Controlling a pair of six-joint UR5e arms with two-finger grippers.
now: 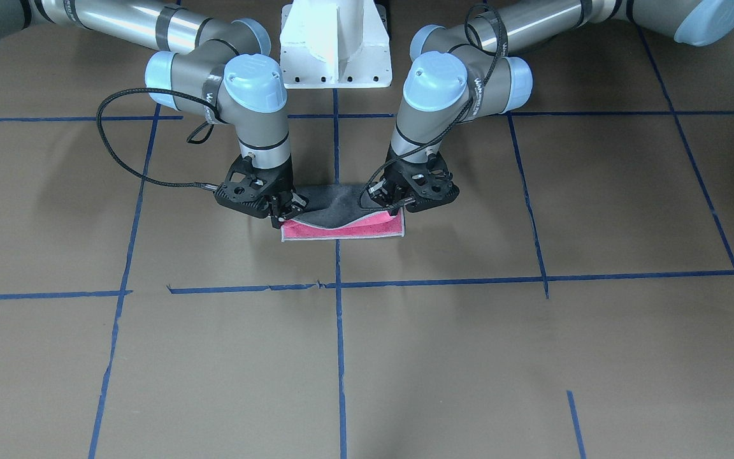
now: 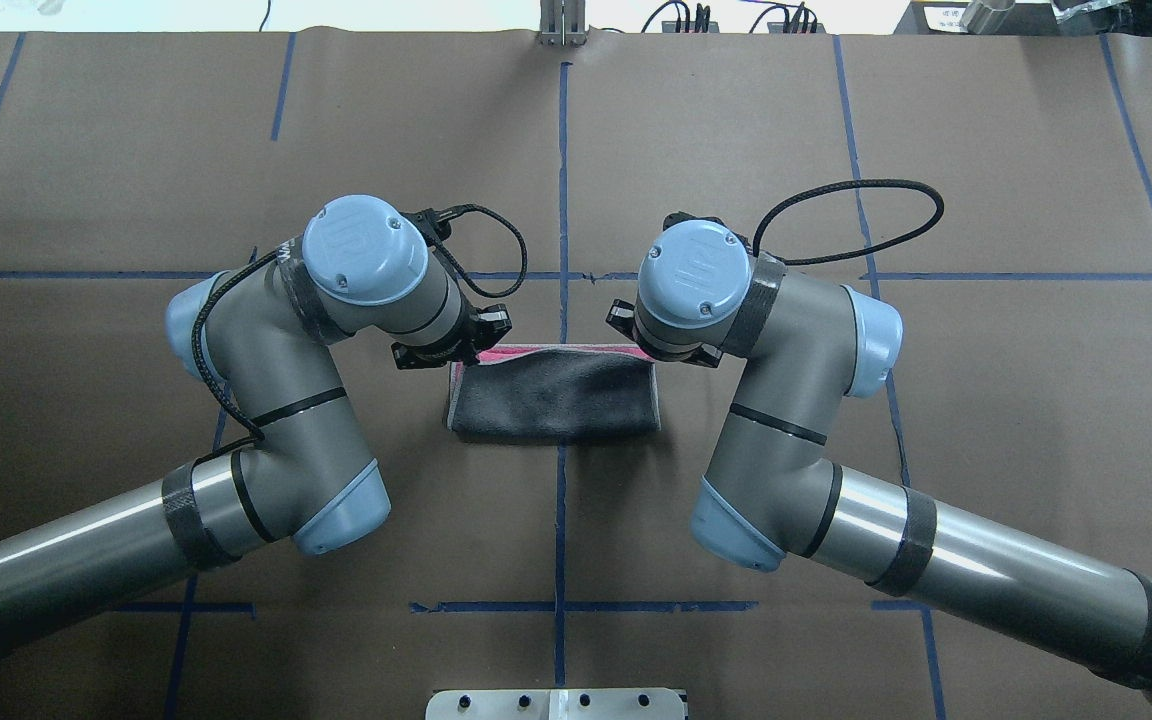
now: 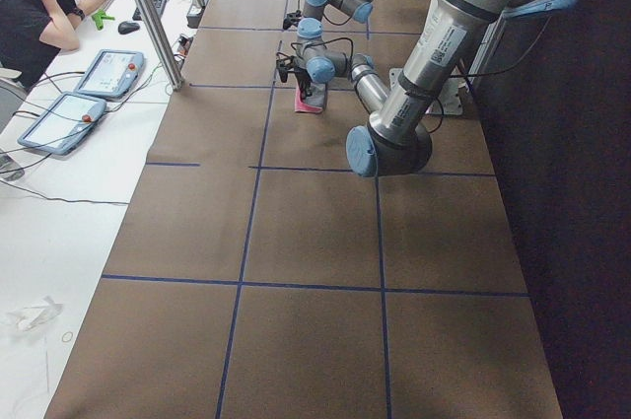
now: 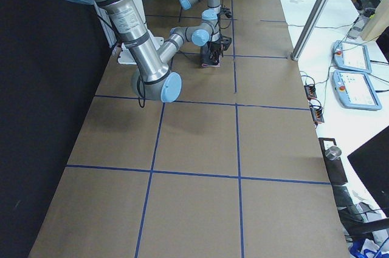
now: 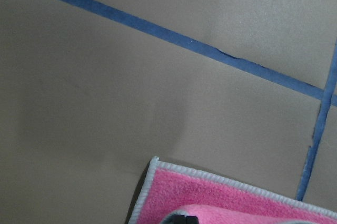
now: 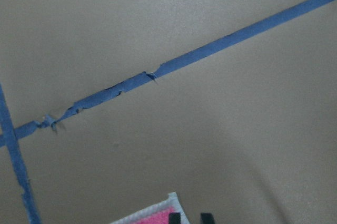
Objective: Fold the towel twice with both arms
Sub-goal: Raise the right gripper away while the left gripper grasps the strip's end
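One towel [image 2: 556,395] is seen on the bench [image 1: 532,357], about midway between the bench's two ends and about midway between the robot's edge and the operators' edge, lying across the blue tape [image 1: 339,331] that runs from one of those edges to the other. It is doubled over, grey face up, with a strip of the pink face left uncovered along the side toward the operators' edge. Two arms are counted, each with one hand. The left hand [image 1: 385,199] and the right hand [image 1: 287,209] are set at the two corners of the grey upper layer on that side, and each appears to be clamped on its corner, since the layer is raised at both ends and sags between them. In the wrist views little of the fingers is shown, so this is judged from the front view. The towel is judged to be light, soft and limp – no shape is kept where it is not held – and neither fragile nor slippery, the terry pile giving the pads some bite. It is best taken at the corners, on or just inside the pale stitched edging, with both corners carried level so that the edges are laid true. For a second fold, both layers would need to be pinched together at each hold.
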